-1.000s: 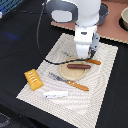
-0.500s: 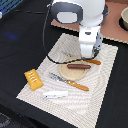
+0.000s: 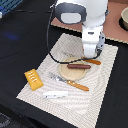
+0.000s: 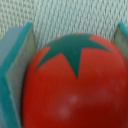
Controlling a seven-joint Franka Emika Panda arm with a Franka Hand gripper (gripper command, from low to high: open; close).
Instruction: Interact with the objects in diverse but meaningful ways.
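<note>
In the wrist view a red tomato [image 4: 75, 87] with a green star top fills the space between the teal fingers [image 4: 15, 65] of my gripper [image 4: 71, 45], which is shut on it just above the woven mat. In the exterior view the gripper [image 3: 90, 53] is low over the mat behind the tan plate [image 3: 66, 75], and the tomato is hidden by it. The reddish-brown sausage [image 3: 79, 65] lies on the plate. The orange-handled fork [image 3: 70, 81] lies in front of the plate, and an orange stick [image 3: 92, 61] beside the gripper. The yellow bread block [image 3: 33, 78] and the white flat piece [image 3: 55, 93] lie at the exterior view's left.
All pieces rest on a pale woven placemat [image 3: 105, 92] on a black table. A brown board [image 3: 114, 22] with a bowl [image 3: 124, 17] lies behind the arm at the exterior view's right. A black cable runs down from the arm.
The arm has shifted toward the exterior view's right, from over the plate's back edge to beside the orange stick. The pieces on the mat have not moved.
</note>
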